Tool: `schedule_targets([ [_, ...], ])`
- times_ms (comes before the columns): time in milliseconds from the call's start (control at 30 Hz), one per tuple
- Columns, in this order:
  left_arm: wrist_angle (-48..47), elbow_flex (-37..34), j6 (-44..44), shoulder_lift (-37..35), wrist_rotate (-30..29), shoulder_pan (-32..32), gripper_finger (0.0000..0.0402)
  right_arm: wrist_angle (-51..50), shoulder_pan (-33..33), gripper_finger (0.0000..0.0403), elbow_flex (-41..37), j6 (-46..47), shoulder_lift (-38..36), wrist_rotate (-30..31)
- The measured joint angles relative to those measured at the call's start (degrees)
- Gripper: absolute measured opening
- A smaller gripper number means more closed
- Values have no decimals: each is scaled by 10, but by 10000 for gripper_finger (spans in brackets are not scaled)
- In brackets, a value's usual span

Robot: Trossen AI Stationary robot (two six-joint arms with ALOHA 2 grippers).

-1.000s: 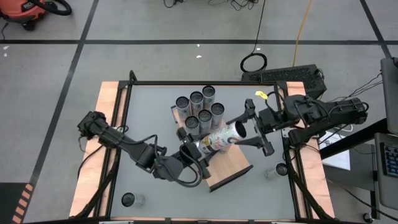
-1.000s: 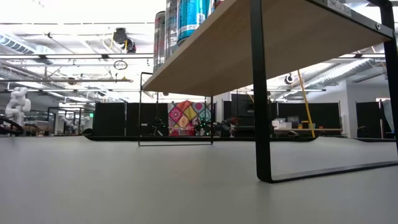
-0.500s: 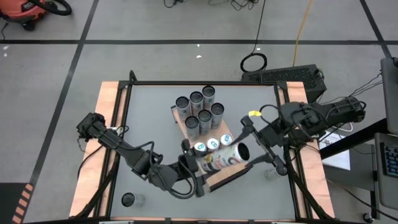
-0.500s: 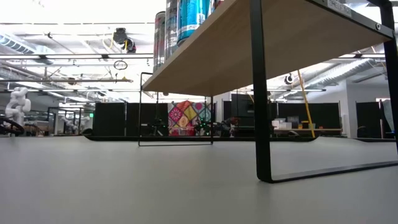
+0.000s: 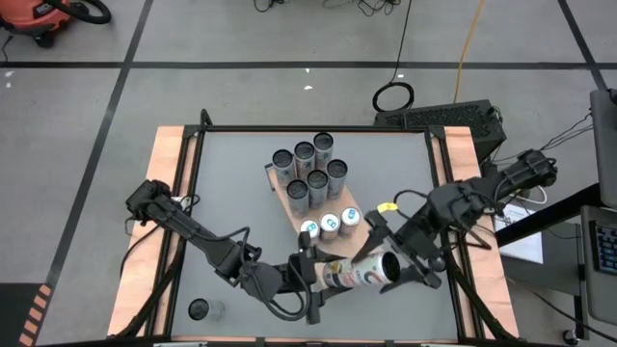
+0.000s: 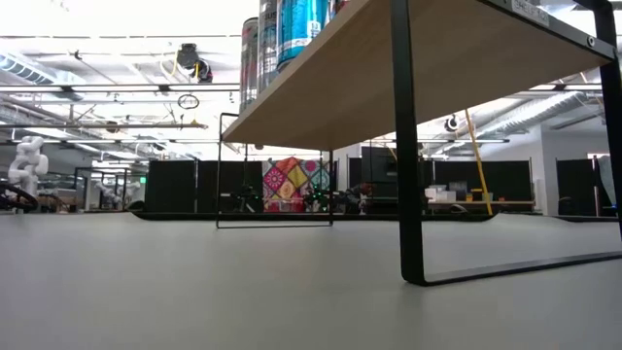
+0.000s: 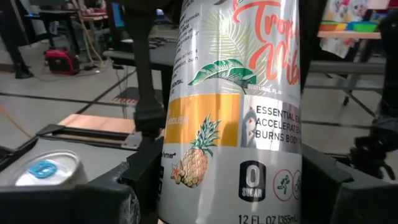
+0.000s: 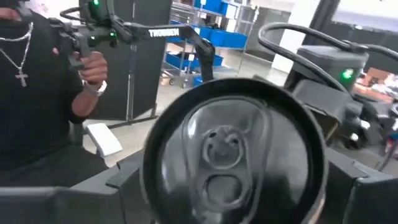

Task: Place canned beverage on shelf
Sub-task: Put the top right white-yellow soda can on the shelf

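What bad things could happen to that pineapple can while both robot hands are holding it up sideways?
The pineapple can lies sideways in the air, with the left gripper at one end and the right gripper at the other. If either lets go too early, it might drop and roll on the table. It may also knock the three cans at the shelf edge.

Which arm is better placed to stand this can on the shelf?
Left, probably: the left gripper clamps the can across its body, while the right gripper is only at its lid end.
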Motion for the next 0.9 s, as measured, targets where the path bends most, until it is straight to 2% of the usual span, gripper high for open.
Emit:
schedule_targets([
  [167,2,0,-2,3,0,-6,254,19,17,256,0,1,13,46],
  [300,3,0,-2,3,-12,-15,254,21,21,232,0,5,14,54],
  [500,3,0,-6,3,-9,-18,259,20,33,220,0,20,13,84],
  [633,2,0,-6,3,-8,-18,263,12,41,229,0,33,13,113],
  [767,1,0,3,3,-13,-18,264,11,55,255,0,37,13,129],
  [900,11,0,29,3,-26,-20,265,2,71,280,0,38,8,175],
])
